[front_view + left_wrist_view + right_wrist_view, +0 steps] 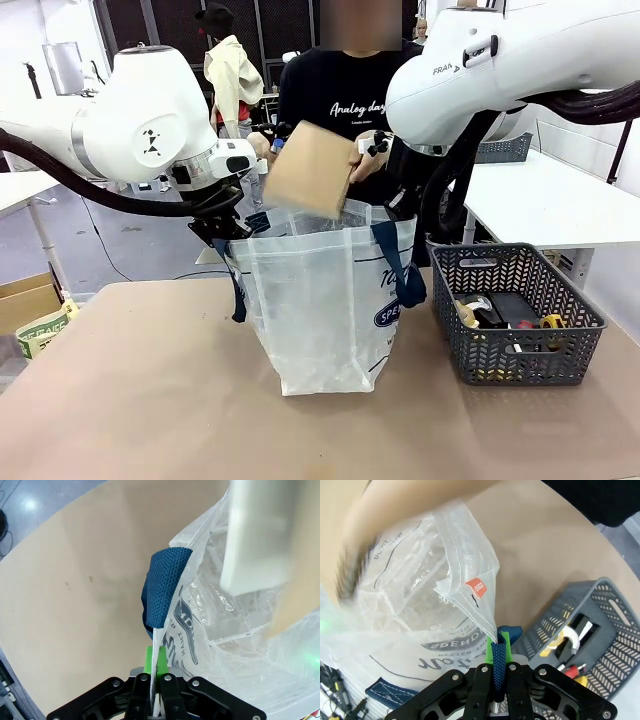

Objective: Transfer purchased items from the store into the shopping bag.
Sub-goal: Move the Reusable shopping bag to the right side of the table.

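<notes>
Front view: at upper centre the person's hand [352,163] holds the tan packet [308,170] tilted just above the mouth of the shopping bag [320,300], so I'd judge the bagging step is in hand. The left gripper [156,669], bottom centre of its wrist view, is pinched tight on the bag's plastic rim. The right gripper [498,650] is clamped on a navy strap [496,672]. Smaller pieces lie in the grey basket [520,355] at lower right. Next, both arms should hold the mouth wide for the packet.
</notes>
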Available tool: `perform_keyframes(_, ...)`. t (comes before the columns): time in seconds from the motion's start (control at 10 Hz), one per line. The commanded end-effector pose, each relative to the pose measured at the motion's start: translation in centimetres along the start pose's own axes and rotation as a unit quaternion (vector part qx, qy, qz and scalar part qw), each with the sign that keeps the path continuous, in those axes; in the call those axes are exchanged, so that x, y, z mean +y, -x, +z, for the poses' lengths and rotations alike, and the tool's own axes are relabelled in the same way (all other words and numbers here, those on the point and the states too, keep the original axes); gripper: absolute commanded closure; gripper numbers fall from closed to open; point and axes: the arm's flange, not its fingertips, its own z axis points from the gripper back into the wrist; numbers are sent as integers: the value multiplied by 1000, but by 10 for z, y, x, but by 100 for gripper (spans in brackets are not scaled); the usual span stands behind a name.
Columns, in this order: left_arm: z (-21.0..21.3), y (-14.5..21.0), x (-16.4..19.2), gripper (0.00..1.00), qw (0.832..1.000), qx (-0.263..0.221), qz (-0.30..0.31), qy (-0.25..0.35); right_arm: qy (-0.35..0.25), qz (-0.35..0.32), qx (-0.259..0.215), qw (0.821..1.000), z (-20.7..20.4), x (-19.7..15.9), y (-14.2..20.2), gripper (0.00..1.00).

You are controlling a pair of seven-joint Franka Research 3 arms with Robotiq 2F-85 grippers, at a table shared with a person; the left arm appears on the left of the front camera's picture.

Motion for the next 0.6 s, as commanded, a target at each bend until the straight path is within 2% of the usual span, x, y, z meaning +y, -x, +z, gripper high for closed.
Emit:
perform_keyframes(0.0, -1, 0, 1, 100, 1000, 1, 1, 0, 0, -1, 1, 1000, -1, -1, 1, 100)
perform_keyframes(0.5, -1, 0, 1, 100, 1000, 1, 1, 0, 0, -1, 1, 1000, -1, -1, 1, 100)
